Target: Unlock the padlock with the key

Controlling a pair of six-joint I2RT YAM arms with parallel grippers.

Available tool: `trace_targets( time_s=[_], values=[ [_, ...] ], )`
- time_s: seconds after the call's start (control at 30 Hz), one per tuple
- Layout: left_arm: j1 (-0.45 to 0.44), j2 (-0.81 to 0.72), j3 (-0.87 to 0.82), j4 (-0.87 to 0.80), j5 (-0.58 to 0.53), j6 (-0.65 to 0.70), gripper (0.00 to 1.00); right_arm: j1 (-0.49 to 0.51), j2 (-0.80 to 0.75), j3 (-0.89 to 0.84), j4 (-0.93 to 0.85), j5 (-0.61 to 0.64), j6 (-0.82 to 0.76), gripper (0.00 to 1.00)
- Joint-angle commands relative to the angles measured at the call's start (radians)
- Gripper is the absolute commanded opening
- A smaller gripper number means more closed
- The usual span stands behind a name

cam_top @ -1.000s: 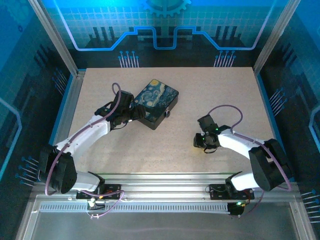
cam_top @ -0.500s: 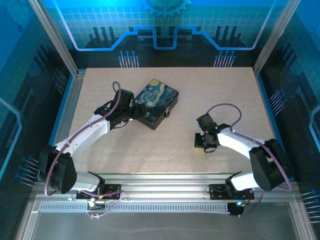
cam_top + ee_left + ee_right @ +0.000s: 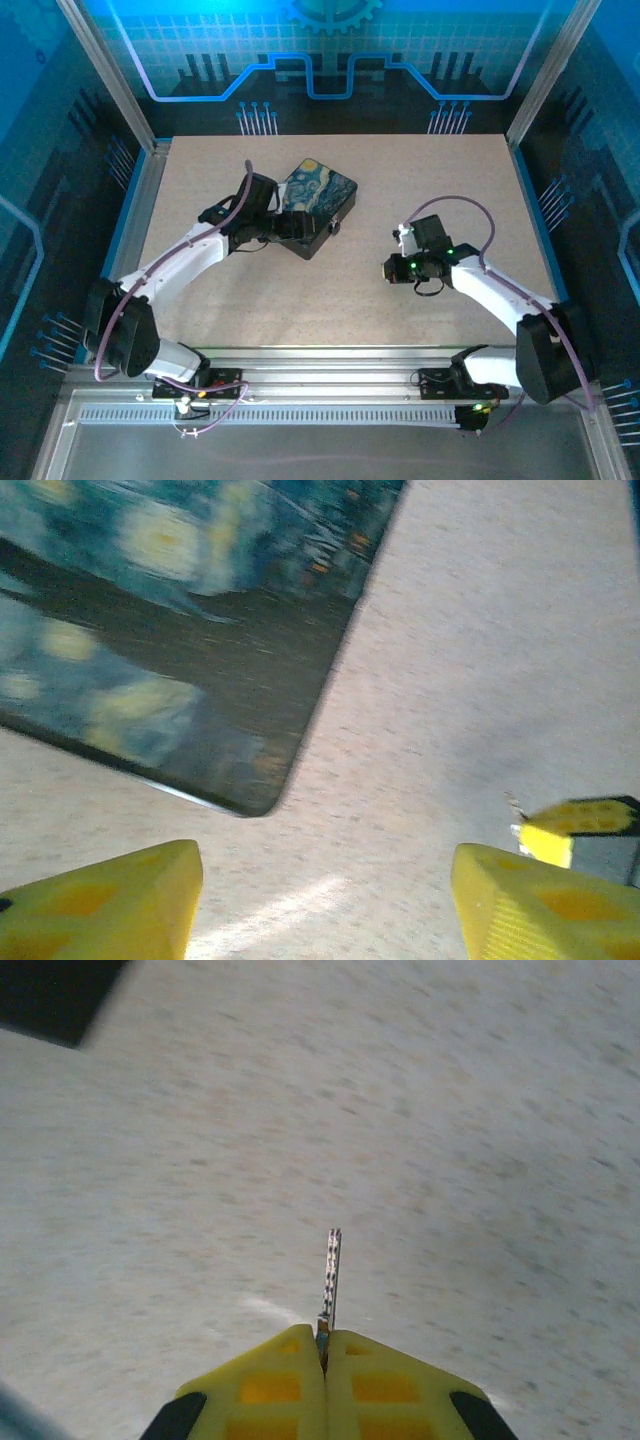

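My right gripper [image 3: 323, 1338] is shut on the key [image 3: 331, 1265], whose thin toothed blade sticks straight out past the yellow tips. In the top view this gripper [image 3: 392, 268] hovers over bare table, pointing left toward the painted box [image 3: 318, 198]. A tiny dark piece at the box's near-right side looks like the padlock [image 3: 333, 228]; its details are too small to read. My left gripper [image 3: 296, 228] sits at the box's near-left edge. In the left wrist view it [image 3: 325, 900] is open, with nothing between the fingers, and the box lid [image 3: 170, 630] lies ahead.
The box stands on a speckled beige table [image 3: 420, 180] with metal rails around it. In the left wrist view a yellow-and-black tip [image 3: 580, 818], seemingly the right gripper, shows at the far right. A dark corner of the box [image 3: 50, 995] shows in the right wrist view.
The left gripper has moved up and right above the box's near-left edge. The right gripper has turned to point left at the box, its wrist swinging up and right.
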Motion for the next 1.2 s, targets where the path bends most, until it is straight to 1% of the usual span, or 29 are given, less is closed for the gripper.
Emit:
trace_targets(
  time_s=[0.0, 0.07, 0.13, 0.27, 0.4, 0.5, 0.63, 1.03, 1.17],
  values=[
    [-0.017, 0.023, 0.006, 0.107, 0.266, 0.015, 0.58, -0.026, -0.042, 0.041, 0.064, -0.326, -0.092, 0.00],
    [-0.028, 0.026, -0.021, 0.179, 0.333, 0.007, 0.52, -0.028, -0.049, 0.067, 0.056, -0.398, -0.124, 0.00],
    [-0.042, 0.027, -0.043, 0.243, 0.390, -0.002, 0.49, -0.031, -0.053, 0.085, 0.053, -0.451, -0.144, 0.00],
    [-0.070, 0.044, -0.063, 0.323, 0.461, -0.008, 0.42, -0.034, -0.044, 0.109, 0.063, -0.481, -0.143, 0.00],
    [-0.086, 0.072, -0.057, 0.347, 0.479, -0.009, 0.36, -0.032, -0.028, 0.117, 0.107, -0.532, -0.115, 0.00],
    [-0.095, 0.093, -0.047, 0.351, 0.489, -0.007, 0.32, -0.030, -0.026, 0.116, 0.138, -0.539, -0.097, 0.00],
    [-0.102, 0.112, -0.034, 0.352, 0.495, -0.005, 0.31, -0.022, -0.018, 0.121, 0.153, -0.563, -0.093, 0.00],
    [-0.131, 0.134, -0.033, 0.380, 0.512, -0.015, 0.30, 0.005, 0.013, 0.132, 0.173, -0.561, -0.091, 0.00],
    [-0.132, 0.138, -0.034, 0.395, 0.521, -0.020, 0.24, 0.010, 0.018, 0.132, 0.175, -0.558, -0.088, 0.00]
  ],
)
